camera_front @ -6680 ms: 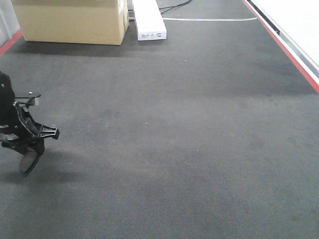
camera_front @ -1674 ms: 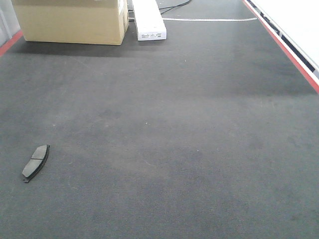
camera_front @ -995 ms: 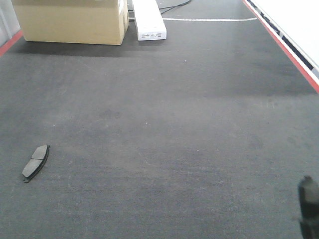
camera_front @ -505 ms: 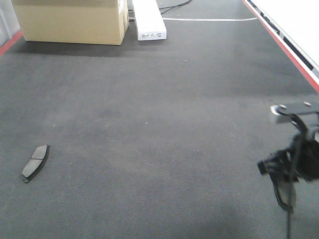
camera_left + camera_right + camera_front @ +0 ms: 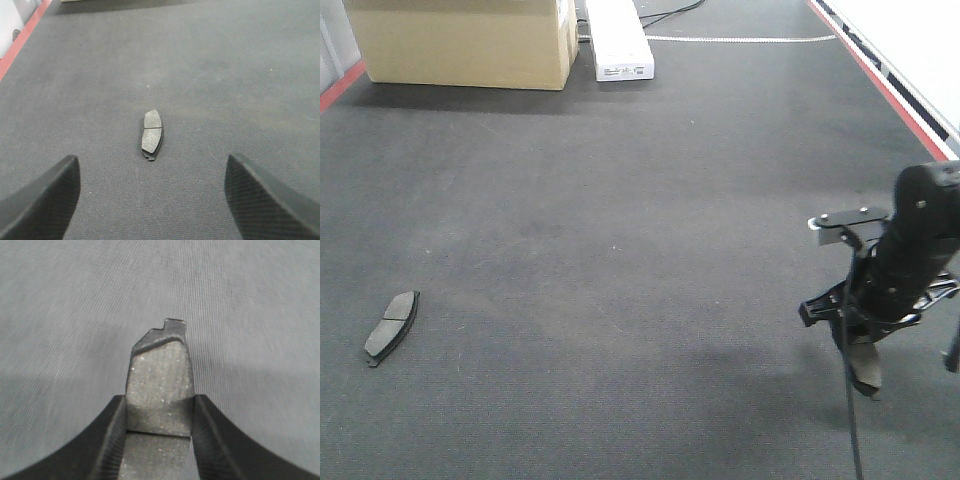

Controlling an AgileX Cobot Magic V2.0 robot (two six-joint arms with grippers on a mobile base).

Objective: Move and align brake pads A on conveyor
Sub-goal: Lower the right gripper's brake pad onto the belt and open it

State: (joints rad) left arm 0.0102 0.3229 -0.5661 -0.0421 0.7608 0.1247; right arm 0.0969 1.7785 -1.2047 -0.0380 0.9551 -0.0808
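Two brake pads show. Nearest you, your right gripper [image 5: 865, 362] clamps the first pad [image 5: 161, 385] over the conveyor [image 5: 620, 250], at its right side. The second pad [image 5: 151, 132] lies flat ahead of your left gripper [image 5: 152, 200], whose fingers stand wide apart. Farthest back sit one cardboard box [image 5: 460, 45] and one white case [image 5: 618, 40].

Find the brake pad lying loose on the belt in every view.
Front view: loose brake pad at lower left on the conveyor.
Left wrist view: the pad at centre.
Right wrist view: not in it; the right pincer grips another pad.
Shared landmark: red belt edge, upper left in front and left wrist views.
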